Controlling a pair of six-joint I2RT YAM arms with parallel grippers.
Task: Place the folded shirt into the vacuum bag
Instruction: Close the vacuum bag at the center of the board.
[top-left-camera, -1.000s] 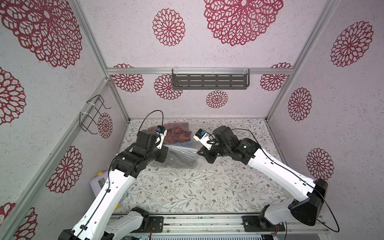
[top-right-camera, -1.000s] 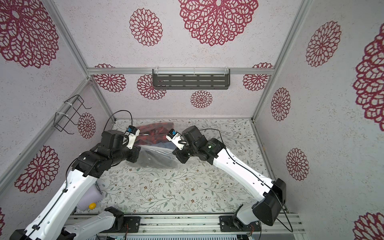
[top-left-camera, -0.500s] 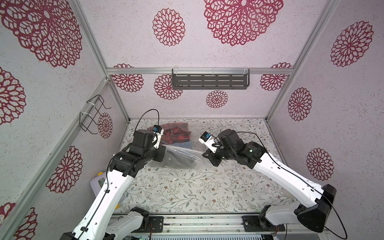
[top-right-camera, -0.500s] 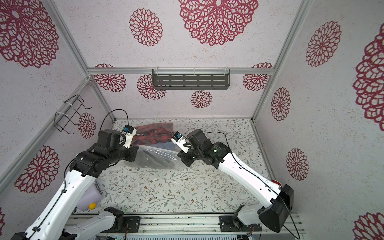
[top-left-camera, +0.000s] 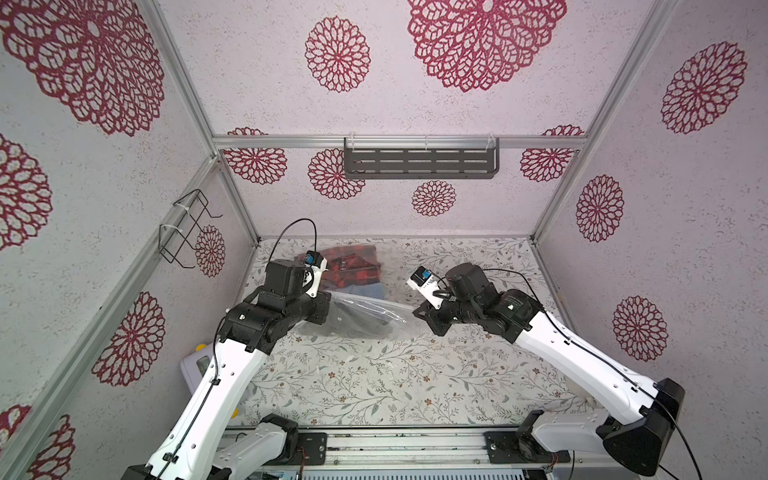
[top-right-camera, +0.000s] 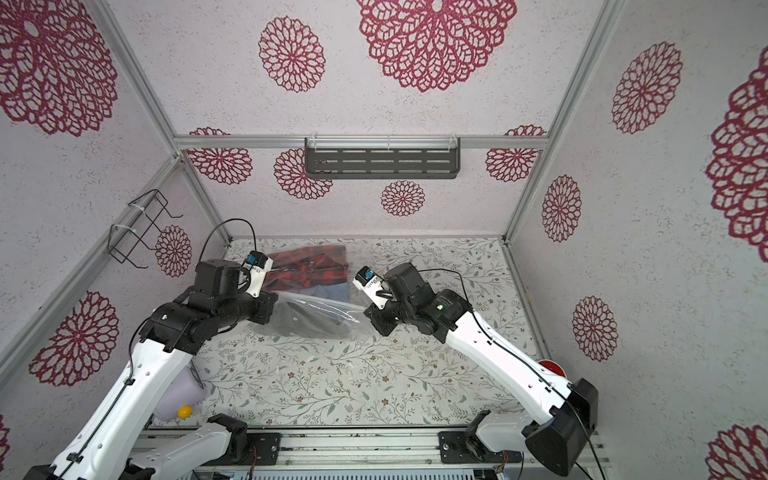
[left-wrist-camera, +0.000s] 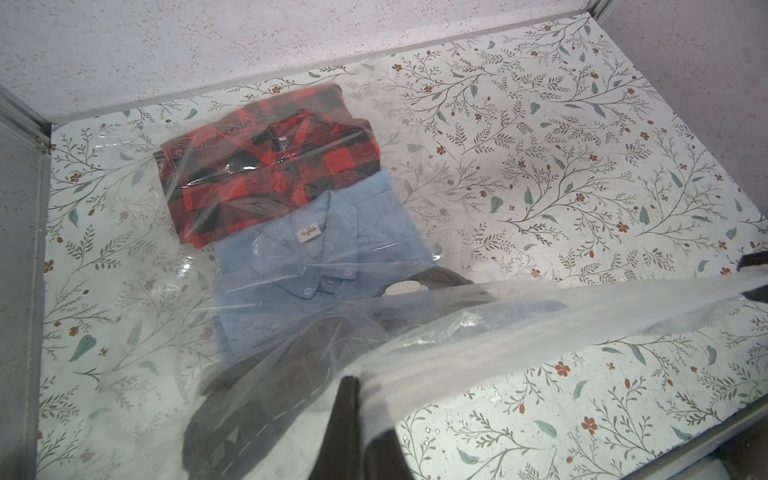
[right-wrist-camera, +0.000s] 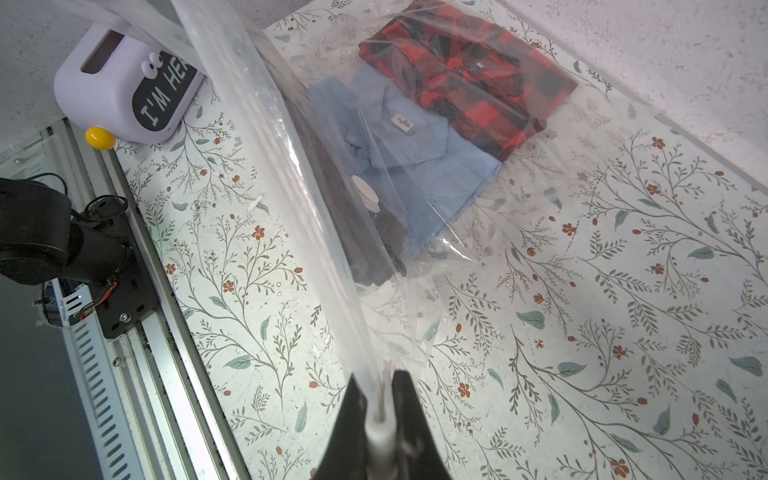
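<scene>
White links, black joints (top-left-camera: 253, 326), thin black cables (top-left-camera: 303, 219) on left arm (top-left-camera: 218, 388), right arm (top-left-camera: 582, 361); blue-white wrist cameras (top-left-camera: 422, 279).

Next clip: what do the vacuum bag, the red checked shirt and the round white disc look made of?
The vacuum bag: thin clear plastic film, glossy; it creases, glares, contents show through. The red checked shirt: woven cloth, matte, perhaps flannel. The round white disc: probably plastic, smooth; too small to confirm.
</scene>
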